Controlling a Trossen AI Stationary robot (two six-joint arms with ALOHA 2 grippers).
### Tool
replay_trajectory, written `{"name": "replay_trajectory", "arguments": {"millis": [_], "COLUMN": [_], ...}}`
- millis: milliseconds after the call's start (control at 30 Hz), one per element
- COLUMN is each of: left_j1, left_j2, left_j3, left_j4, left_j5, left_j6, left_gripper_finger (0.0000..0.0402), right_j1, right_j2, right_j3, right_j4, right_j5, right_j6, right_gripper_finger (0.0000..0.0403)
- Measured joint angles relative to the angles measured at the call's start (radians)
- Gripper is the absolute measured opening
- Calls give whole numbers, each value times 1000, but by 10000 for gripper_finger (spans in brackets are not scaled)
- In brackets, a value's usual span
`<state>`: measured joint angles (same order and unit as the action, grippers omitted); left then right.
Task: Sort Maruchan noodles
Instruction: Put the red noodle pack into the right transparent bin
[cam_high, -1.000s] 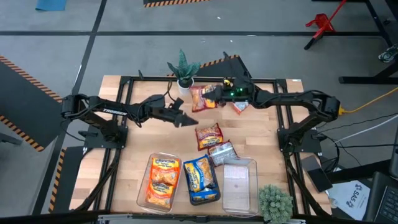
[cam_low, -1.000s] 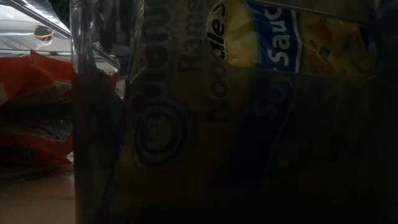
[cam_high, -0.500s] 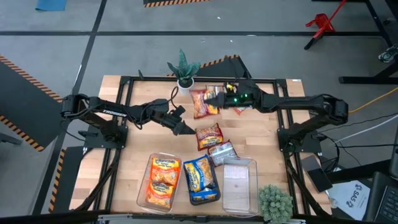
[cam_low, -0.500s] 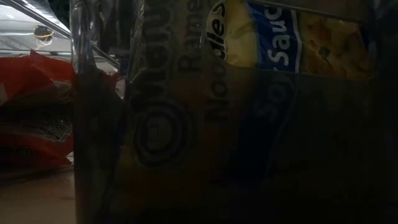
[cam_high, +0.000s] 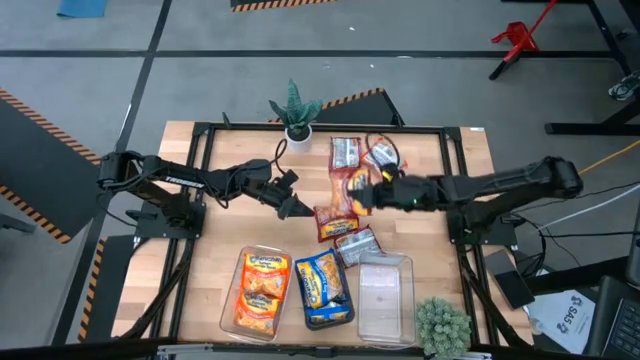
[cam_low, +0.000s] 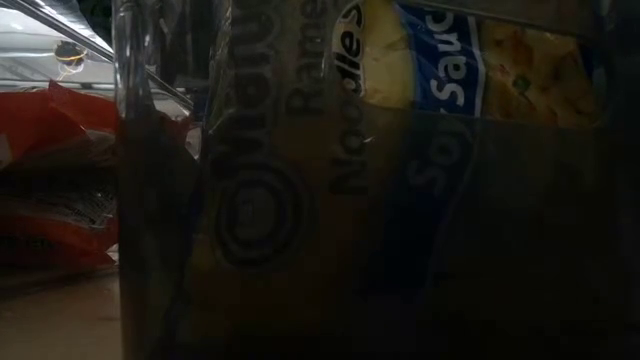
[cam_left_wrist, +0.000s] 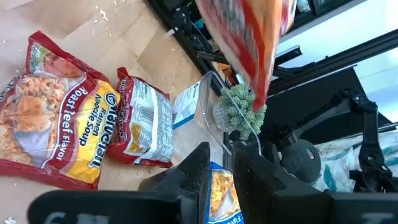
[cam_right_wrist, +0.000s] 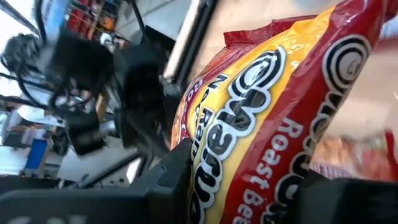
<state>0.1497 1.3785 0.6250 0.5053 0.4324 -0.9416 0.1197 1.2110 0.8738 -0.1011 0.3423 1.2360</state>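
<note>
Red-and-yellow roast beef packet (cam_high: 352, 188) hangs clamped in the right gripper (cam_high: 368, 194) above the table's (cam_high: 215, 215) middle, carried clear of the loose packets so it can travel toward a bin. Beneath it another roast beef packet (cam_high: 336, 219) and a silver-faced one (cam_high: 355, 244) lie flat mid-table, with two more (cam_high: 346, 152) near the far edge. Along the near edge, the left bin (cam_high: 262, 290) holds orange packets, the middle bin (cam_high: 322, 287) blue-and-yellow ones, and the right bin (cam_high: 386, 296) appears empty, probably meant for the red kind. The left gripper (cam_high: 300, 209) hovers beside the mid-table packet, fingers nearly together, gripping nothing.
</note>
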Motion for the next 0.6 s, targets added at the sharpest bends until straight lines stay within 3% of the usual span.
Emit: {"name": "replay_trajectory", "arguments": {"millis": [133,600], "left_j1": [-5,-84], "left_j2": [0,0], "left_j3": [0,0], "left_j4": [1,4], "left_j5": [9,-19], "left_j6": [2,1], "left_gripper_finger": [60,60], "right_j1": [127,644], "right_j2": [5,67], "right_j3": [0,0], "right_j4": [-36,-33], "right_j5": [76,515], "right_j6": [68,498], "right_gripper_finger": [112,112]}}
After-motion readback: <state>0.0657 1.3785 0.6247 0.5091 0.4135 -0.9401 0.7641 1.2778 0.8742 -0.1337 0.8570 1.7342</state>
